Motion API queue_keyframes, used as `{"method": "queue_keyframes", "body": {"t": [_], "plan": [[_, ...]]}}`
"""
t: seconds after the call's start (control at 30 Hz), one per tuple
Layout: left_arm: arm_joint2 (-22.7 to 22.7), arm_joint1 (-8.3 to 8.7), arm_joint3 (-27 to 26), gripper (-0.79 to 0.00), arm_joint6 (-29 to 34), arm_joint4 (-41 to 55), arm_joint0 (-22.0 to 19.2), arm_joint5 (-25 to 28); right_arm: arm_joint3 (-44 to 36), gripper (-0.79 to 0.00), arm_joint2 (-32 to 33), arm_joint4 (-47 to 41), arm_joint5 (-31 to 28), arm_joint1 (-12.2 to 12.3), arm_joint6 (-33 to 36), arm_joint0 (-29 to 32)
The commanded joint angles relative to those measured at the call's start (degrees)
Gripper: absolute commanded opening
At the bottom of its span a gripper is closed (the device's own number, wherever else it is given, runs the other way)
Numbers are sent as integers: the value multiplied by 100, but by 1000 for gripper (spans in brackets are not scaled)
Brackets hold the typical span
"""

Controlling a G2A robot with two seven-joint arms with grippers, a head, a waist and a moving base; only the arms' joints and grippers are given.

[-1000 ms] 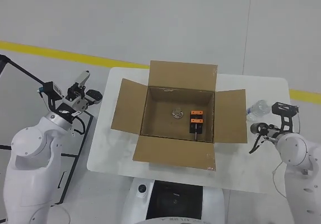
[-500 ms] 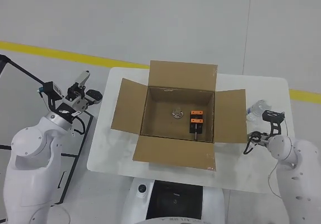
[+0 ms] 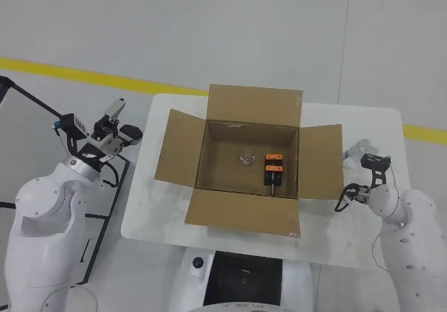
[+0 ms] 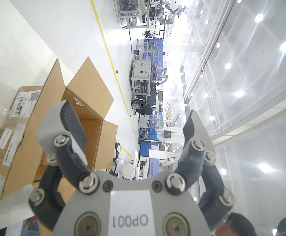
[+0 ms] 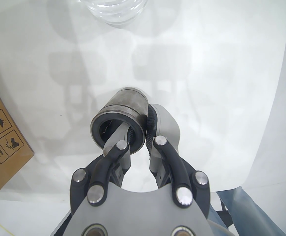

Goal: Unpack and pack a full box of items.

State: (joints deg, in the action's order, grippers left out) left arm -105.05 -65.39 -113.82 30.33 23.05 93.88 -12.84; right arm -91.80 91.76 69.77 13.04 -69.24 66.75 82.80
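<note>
My right fingers (image 3: 346,195) are holding a short steel bearing (image 5: 119,121), one finger inside its bore and the other pressing its outer wall. Over the last second I have been lowering this arm. It was higher up beside the bottle (image 3: 358,150), and now the fingers are hanging low over the table (image 3: 363,234), just beside the box (image 3: 246,125) flap on that side. The bearing is clear of the box and on the table. I am judging this as an unpacking step, with the bearing being set down near the bottle, which is already lying out there.

An orange and black part (image 3: 273,165) and a small round metal piece (image 3: 246,158) are lying on the box floor, so the unpacking is not done. My left fingers (image 3: 115,111) are staying where they were, beyond the left edge of the table, spread wide and holding nothing.

On writing, the box is carrying white stickers with barcodes and black handling pictograms, and my left wrist plate is wearing a small tag. I am leaving the print unread.
</note>
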Motion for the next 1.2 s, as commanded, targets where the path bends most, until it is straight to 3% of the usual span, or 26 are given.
{"method": "queue_keyframes", "body": {"t": [0.0,0.23,0.33,0.43,0.73,0.97,1.17], "plan": [[0,0,0,0,0,0,0,0,41,-785,-10,10,3,0,-15,-22],[0,0,0,0,0,0,0,0,177,-785,-38,24,31,1,-44,-97],[0,0,0,0,0,0,0,0,192,-625,-20,18,41,4,-39,-103],[0,0,0,0,0,0,0,0,167,-533,27,-11,30,10,-52,-92],[0,0,0,0,0,0,0,0,-198,-443,339,-251,-88,49,46,41],[0,0,0,0,0,0,0,0,-1728,-446,1300,-891,-351,132,484,528],[0,0,0,0,0,0,0,0,-2942,-440,1911,-2241,-766,157,725,730]]}}
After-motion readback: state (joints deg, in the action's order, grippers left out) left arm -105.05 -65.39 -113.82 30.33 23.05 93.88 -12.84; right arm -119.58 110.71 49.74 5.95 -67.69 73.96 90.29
